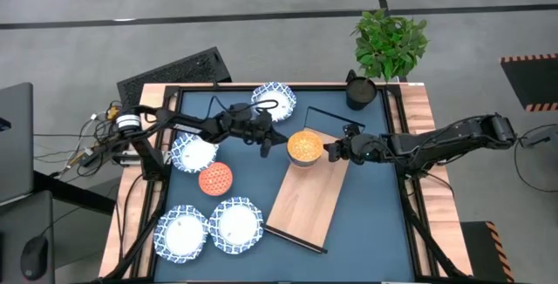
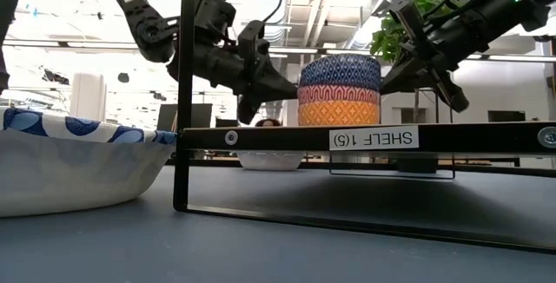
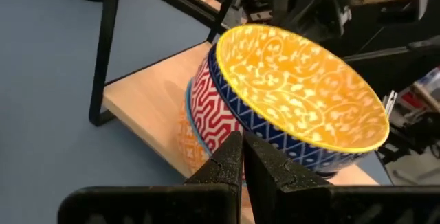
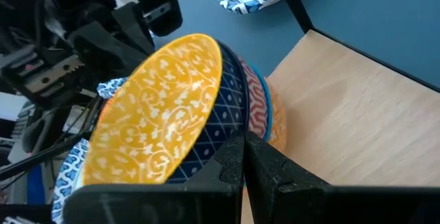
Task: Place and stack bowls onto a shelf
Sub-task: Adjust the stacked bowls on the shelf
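1. Nearest us, a wide white blue-rimmed bowl (image 2: 74, 157) sits on the table.
2. We see stacked patterned bowls (image 1: 304, 146) on the light-wood shelf board (image 1: 307, 199).
3. Flanking the stack, our left gripper (image 1: 267, 141) and right gripper (image 1: 332, 151) reach in level, fingers closed, holding nothing.

Both arms reach inward over the bench from opposite sides, wrists roughly level. The left end effector (image 1: 267, 142) and the right end effector (image 1: 329, 151) face each other, near but apart, each with fingers pressed together.
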{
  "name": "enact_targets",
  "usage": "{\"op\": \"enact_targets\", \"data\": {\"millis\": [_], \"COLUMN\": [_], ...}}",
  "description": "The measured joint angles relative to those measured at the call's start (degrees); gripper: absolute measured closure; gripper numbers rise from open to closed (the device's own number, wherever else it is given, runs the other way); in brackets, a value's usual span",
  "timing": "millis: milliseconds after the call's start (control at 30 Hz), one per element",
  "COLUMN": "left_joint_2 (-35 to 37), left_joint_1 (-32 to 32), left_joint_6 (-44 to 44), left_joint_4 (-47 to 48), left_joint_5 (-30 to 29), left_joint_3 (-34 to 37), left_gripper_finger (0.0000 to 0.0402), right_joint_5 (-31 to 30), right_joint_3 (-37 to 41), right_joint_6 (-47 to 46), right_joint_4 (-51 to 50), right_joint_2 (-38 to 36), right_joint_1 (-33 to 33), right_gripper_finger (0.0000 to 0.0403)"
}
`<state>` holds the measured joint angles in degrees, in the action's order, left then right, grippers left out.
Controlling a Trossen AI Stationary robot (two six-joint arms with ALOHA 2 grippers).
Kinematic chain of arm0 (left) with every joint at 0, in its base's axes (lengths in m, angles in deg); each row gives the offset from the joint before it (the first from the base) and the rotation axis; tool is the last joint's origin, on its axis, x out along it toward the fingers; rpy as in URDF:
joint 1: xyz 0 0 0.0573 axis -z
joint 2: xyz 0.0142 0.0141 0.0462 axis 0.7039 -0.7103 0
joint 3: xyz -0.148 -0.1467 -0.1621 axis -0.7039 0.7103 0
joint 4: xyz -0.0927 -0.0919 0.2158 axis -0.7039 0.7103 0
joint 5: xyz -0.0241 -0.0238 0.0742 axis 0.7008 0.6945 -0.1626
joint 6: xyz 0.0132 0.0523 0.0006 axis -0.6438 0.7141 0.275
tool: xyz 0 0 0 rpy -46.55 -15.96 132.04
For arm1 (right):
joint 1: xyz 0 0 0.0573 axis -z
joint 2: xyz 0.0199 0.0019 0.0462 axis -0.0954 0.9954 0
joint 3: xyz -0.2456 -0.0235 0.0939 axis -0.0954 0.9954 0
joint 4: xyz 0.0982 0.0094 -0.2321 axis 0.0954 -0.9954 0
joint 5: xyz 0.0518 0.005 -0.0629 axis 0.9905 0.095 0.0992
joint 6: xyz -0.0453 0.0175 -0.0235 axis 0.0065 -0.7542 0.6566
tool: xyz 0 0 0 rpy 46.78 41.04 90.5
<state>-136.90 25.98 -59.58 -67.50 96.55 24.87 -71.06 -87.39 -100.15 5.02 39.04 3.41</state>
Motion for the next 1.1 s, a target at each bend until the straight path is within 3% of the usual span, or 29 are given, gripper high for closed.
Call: {"op": "enact_targets", "data": {"millis": [367,833,1100], "left_joint_2": [-0.3,-0.5,-0.5], "left_joint_1": [0.1,0.1,0.1], "left_joint_6": [-0.9,1.2,1.6], "left_joint_4": [-1.6,-1.3,-1.0], "left_joint_5": [0.1,-1.1,-1.6], "left_joint_3": [0.0,-0.1,-0.1], "left_gripper_finger": [0.0402,0.0401,0.0402], "right_joint_5": [0.0,-1.9,0.9], "right_joint_3": [0.0,-1.9,-1.9], "right_joint_6": [0.8,6.1,21.4], "right_joint_4": [-1.0,-1.2,2.5], "right_joint_2": [-0.2,-6.0,-5.0], "right_joint_1": [0.0,-0.1,-3.5], "right_gripper_finger": [0.0372,0.0372,0.0372]}}
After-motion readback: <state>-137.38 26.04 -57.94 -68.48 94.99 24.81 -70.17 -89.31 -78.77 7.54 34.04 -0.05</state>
